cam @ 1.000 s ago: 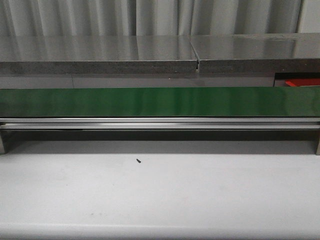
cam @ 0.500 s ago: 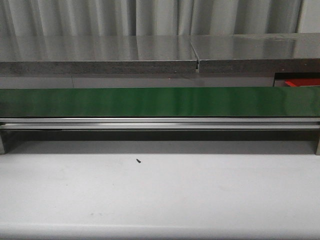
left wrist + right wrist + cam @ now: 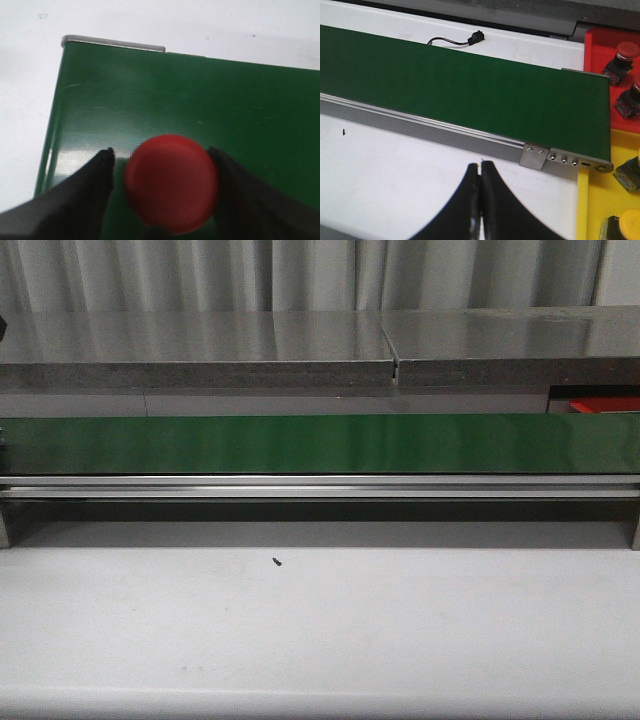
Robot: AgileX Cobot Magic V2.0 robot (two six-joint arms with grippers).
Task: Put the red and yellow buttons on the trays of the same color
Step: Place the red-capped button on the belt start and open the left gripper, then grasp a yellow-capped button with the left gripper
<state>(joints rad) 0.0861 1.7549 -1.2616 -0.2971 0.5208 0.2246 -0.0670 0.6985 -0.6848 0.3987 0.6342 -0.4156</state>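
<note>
A red button (image 3: 172, 182) with a round cap sits between the fingers of my left gripper (image 3: 160, 151), over the near end of the green belt (image 3: 175, 95). One finger (image 3: 235, 185) touches its rim and a gap shows at the other, so the jaws stand open. My right gripper (image 3: 480, 165) is shut and empty above the white table, short of the belt's end. Beside that end lie a red tray (image 3: 594, 42) with red buttons (image 3: 626, 51) and a yellow tray (image 3: 600, 200) with yellow buttons (image 3: 626, 221). Only a small part of my left gripper shows in the front view.
The green conveyor belt (image 3: 320, 443) runs across the front view with a metal rail (image 3: 320, 487) below it. A sliver of the red tray (image 3: 606, 405) shows at its right end. A small black speck (image 3: 276, 562) lies on the white table. A cabled sensor (image 3: 476, 36) sits behind the belt.
In the front view a small dark shape has come in at the far left edge. The belt and table look the same.
</note>
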